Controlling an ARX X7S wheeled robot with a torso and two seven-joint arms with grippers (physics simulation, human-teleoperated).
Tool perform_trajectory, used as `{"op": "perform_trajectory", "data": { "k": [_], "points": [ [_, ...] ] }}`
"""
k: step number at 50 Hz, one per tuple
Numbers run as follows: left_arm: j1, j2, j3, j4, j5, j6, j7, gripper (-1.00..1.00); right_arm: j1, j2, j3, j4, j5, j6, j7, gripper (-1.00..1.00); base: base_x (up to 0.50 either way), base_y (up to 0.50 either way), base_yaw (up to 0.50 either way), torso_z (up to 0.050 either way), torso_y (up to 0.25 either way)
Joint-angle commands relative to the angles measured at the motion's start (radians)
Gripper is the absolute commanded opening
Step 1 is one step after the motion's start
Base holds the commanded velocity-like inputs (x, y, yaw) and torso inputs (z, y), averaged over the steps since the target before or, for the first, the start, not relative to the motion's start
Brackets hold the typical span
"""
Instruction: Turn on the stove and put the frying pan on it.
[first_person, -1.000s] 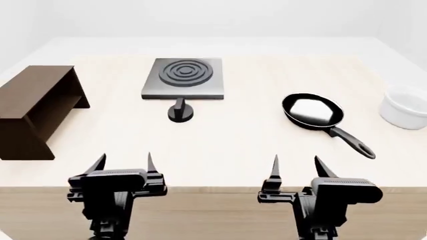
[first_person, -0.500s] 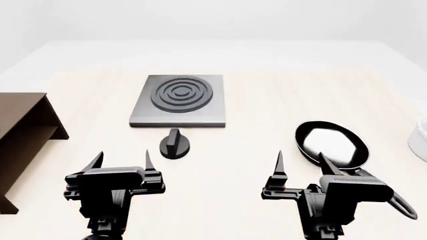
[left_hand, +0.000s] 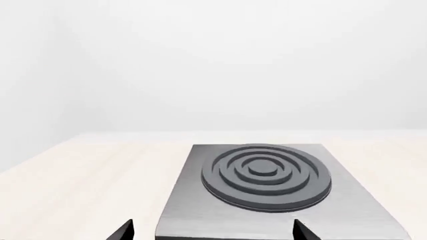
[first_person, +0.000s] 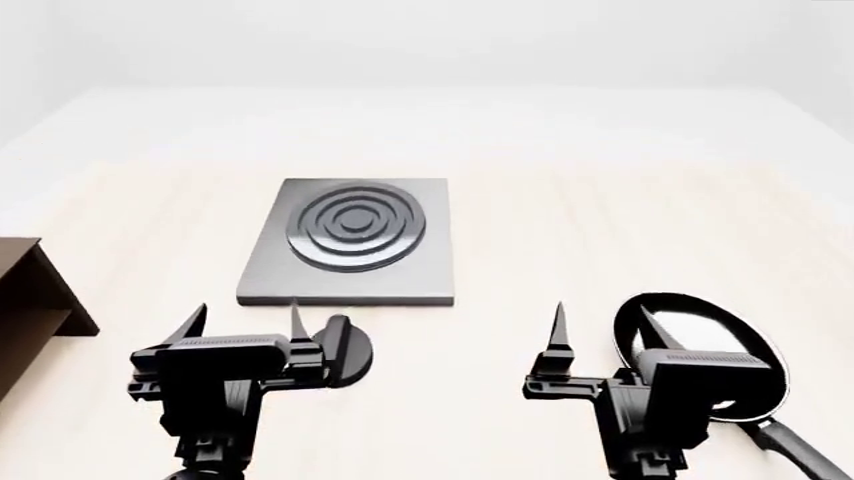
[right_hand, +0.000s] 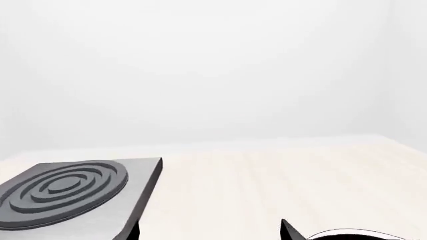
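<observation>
The pale wooden table carries everything, and the stove, a flat square grey plate with dark concentric burner rings, serves as the landmark near its middle. Left of the stove, at the table's near-left edge, a corner of the brown wooden shelf shows. The frying pan lies on the table to the right of the stove and nearer the robot, its pale glossy inside facing up and its black handle running toward the near-right corner. The left gripper hovers just in front of the stove's near edge with its two pointed fingers spread apart, holding nothing; the round black knob sits just beside its right finger, partly hidden by the gripper body. The right gripper hangs right of the stove, fingers likewise parted and empty, its outer finger overlapping the pan's rim in the head view; contact cannot be told.
</observation>
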Motion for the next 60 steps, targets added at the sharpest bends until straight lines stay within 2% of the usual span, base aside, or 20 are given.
{"op": "perform_trajectory", "data": {
  "k": [1,20,30,33,39,43,60],
  "points": [
    [0.0,-0.008,0.007,-0.003,-0.006,0.004,-0.008,1.0,-0.004,0.005,-0.003,0.005,0.01,-0.024,0.002,1.0,0.5,0.0,0.0,0.0,0.0],
    [-0.02,-0.035,-0.004,-0.013,-0.012,-0.011,-0.025,1.0,0.006,0.024,-0.021,-0.002,0.013,0.024,0.033,1.0,0.04,0.0,0.0,0.0,0.0],
    [-0.048,-0.058,-0.032,0.059,-0.036,-0.089,-0.038,1.0,0.023,0.044,-0.003,-0.059,0.054,0.086,0.054,1.0,0.0,0.0,0.0,0.0,0.0],
    [-0.065,-0.069,-0.027,0.001,-0.021,-0.077,-0.036,1.0,0.026,0.047,0.002,-0.059,0.062,0.086,0.058,1.0,0.0,0.0,0.0,0.0,0.0],
    [-0.058,-0.082,-0.015,-0.208,0.039,0.074,-0.054,1.0,0.031,0.053,0.001,-0.053,0.066,0.085,0.063,1.0,0.0,0.0,0.0,0.0,0.0],
    [-0.054,-0.084,-0.005,-0.299,0.053,0.116,-0.056,1.0,0.034,0.055,-0.003,-0.055,0.066,0.089,0.068,1.0,0.0,0.0,0.0,0.0,0.0],
    [-0.062,-0.083,0.053,-0.519,0.12,0.234,-0.079,1.0,0.03,0.063,-0.005,-0.052,0.072,0.081,0.078,1.0,0.0,0.0,0.0,0.0,0.0]
  ]
}}
